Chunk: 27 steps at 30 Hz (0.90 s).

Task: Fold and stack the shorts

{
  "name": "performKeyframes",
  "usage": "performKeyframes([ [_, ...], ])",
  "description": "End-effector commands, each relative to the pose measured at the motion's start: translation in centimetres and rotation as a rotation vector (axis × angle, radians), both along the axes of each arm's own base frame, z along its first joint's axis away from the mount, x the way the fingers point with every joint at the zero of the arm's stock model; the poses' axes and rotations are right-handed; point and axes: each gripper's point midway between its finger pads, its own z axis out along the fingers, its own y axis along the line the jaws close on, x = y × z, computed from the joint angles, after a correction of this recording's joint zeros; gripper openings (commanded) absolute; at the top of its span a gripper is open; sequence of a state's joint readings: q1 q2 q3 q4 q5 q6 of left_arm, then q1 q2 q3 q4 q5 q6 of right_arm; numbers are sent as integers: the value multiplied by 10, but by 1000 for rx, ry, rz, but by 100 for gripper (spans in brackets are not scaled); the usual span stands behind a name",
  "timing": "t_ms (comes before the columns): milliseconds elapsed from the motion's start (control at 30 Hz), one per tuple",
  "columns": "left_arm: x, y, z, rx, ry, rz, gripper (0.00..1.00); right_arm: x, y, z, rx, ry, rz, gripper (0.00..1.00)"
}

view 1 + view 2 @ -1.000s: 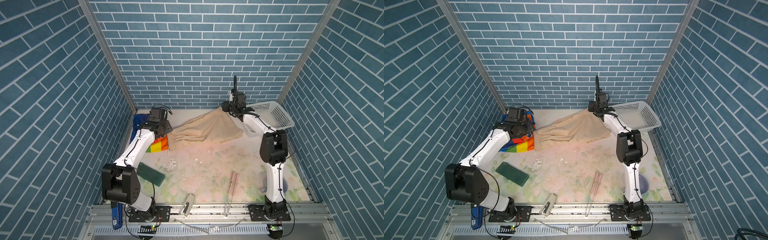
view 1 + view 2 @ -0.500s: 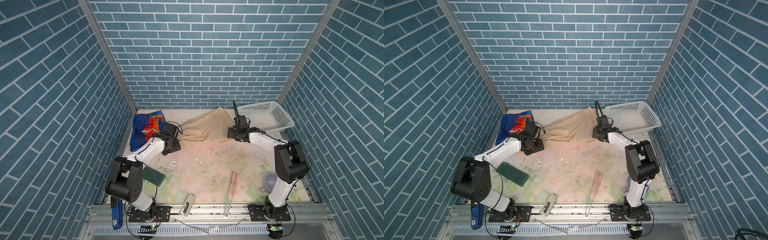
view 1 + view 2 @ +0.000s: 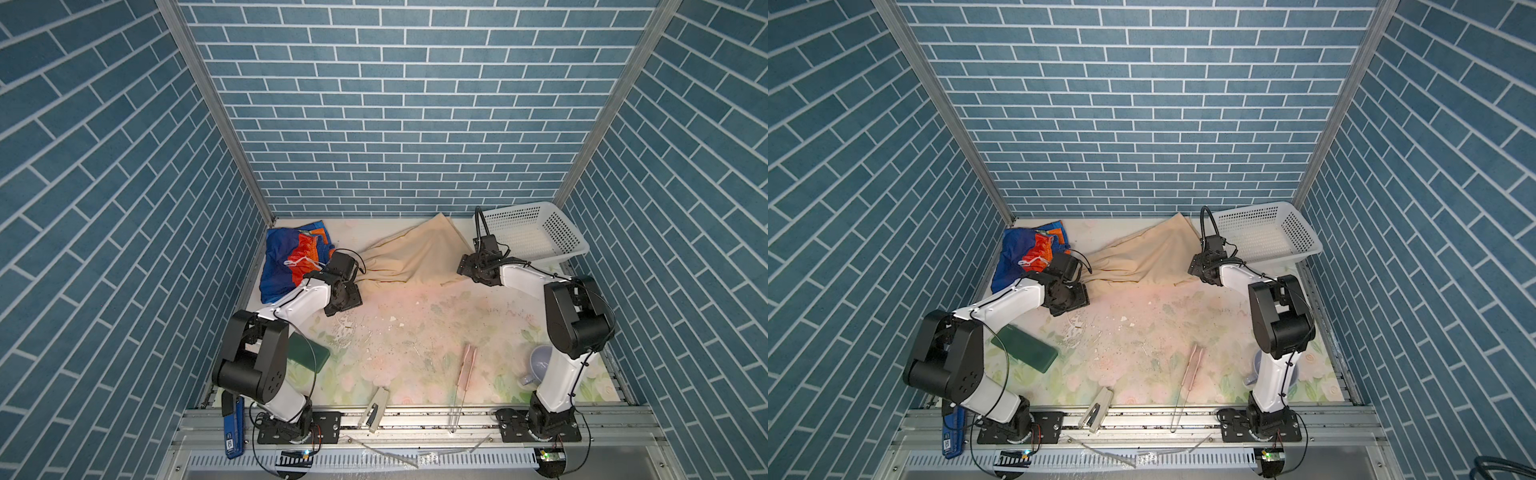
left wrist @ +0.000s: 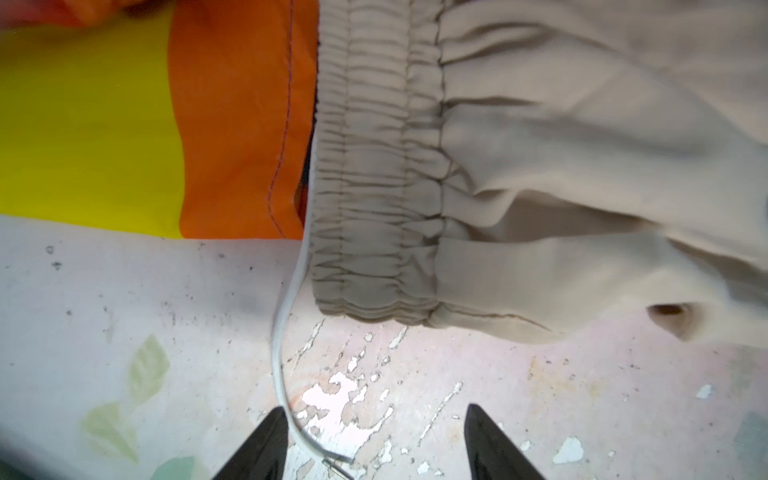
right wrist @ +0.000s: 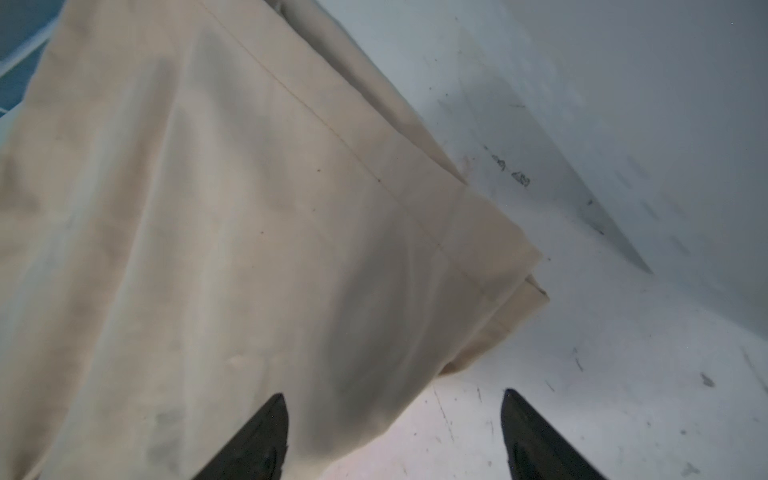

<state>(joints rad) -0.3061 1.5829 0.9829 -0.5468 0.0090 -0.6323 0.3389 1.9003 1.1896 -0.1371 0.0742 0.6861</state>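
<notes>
both released, nothing held

left tool point(image 4: 374, 409) gapes empty over the worktop point(image 3: 415, 328) beside the waistband point(image 4: 374, 166); right tool point(image 5: 395, 392) gapes at the hem point(image 5: 478, 249). beige shorts point(image 3: 409, 253) lie spread at the back, touching the striped shorts point(image 3: 286, 257) in the left corner.

There are two pairs of shorts: one rainbow-striped shiny thin-fabric pair point(image 3: 286, 266) and one plain beige pair with a gathered waistband point(image 3: 415, 253). Two white-and-black robot arms are in view, the left arm point(image 3: 299, 301) and the right arm point(image 3: 521, 279). One each of the rest: a white perforated plastic basket point(image 3: 559, 232), a dark green flat rectangular slab point(image 3: 1030, 349), slender pink tongs point(image 3: 467, 365), a beige stapler-like tool point(image 3: 376, 409), a pale lavender cup point(image 3: 539, 363) and a blue flat stick point(image 3: 232, 428).
</notes>
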Motion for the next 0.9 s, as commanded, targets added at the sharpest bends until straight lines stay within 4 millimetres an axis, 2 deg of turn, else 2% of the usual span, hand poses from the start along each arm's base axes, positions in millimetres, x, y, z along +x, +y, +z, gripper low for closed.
performKeyframes([
  [0, -3, 0, -8, 11, 20, -4, 68, 12, 1, -3, 64, -8, -96, 80],
  [133, 1, 0, -10, 23, 27, -16, 69, 13, 0, -14, 78, 7, -125, 77],
  [200, 3, 0, -11, 26, 30, -19, 69, 14, 2, -18, 84, 8, -127, 72],
  [267, 5, 1, -13, 35, 32, -20, 69, 14, 4, -23, 96, 17, -125, 60],
  [333, 7, 4, -12, 48, 33, -18, 68, 12, 6, -27, 106, 26, -120, 43],
  [433, 11, 8, -14, 52, 30, -9, 63, 6, 1, -31, 86, 37, -121, 21],
  [533, 14, 14, -15, 51, 35, 3, 49, 2, -2, -31, 72, 43, -113, 15],
  [600, 14, 17, -16, 50, 34, 11, 26, 0, -5, -31, 56, 43, -114, 10],
  [667, 13, 19, -14, 51, 31, 11, 11, -2, -6, -31, 48, 45, -111, 2],
  [733, 11, 21, -12, 57, 27, 10, 1, -4, -7, -31, 46, 47, -106, 0],
  [867, 4, 26, -10, 63, 27, 15, 0, -7, -9, -31, 29, 51, -103, 0],
])
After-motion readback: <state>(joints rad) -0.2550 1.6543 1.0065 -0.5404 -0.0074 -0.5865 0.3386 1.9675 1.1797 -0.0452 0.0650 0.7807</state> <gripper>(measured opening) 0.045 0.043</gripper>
